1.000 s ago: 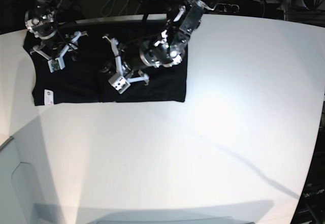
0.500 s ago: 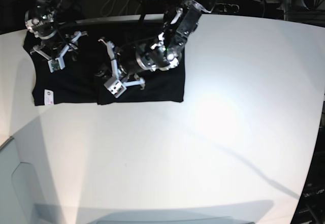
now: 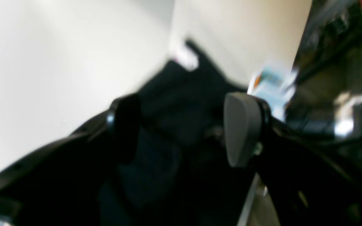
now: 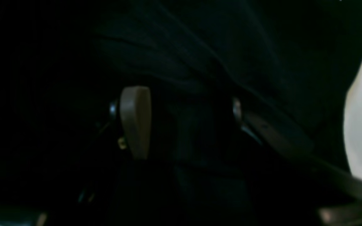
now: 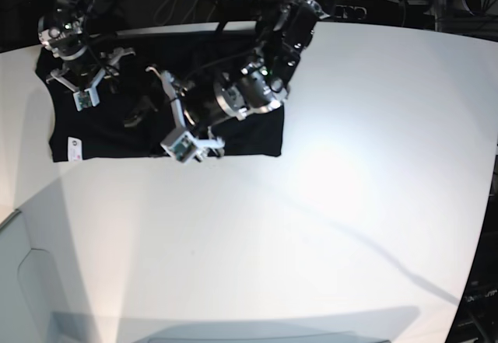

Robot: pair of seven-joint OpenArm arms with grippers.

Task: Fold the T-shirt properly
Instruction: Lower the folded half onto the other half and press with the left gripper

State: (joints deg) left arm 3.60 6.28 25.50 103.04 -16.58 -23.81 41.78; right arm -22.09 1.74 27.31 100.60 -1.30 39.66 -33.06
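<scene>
The left gripper (image 3: 181, 131) has its fingers (image 3: 242, 128) spread wide, with nothing between them; behind the gap lies dark cloth, heavily blurred. In this left wrist view one finger shows as a grey rounded pad and the other as a black shape whose edge merges with the fabric below it. The tips do not touch the cloth.

The right gripper (image 4: 184, 122) also has its fingers (image 4: 135, 121) held apart, empty between them. One beige pad stands out clearly; the opposite finger is almost lost in shadow, with only a small bright screw and a dull slanted edge showing. Most of the right wrist view is near black, so faint creases are all that can be read of the cloth.

The T-shirt (image 5: 241, 137) lies flat as a dark rectangle at the far left of the white tabletop (image 5: 327, 226). In the base view the left arm hangs over its front middle part and hides much of it, while the right gripper (image 5: 82, 86) sits above its far left corner. A small white tag (image 5: 75, 148) shows near the shirt's front left edge. The shirt's far edge is set off from the dark background beyond the tabletop by a thin pale strip of table.
</scene>
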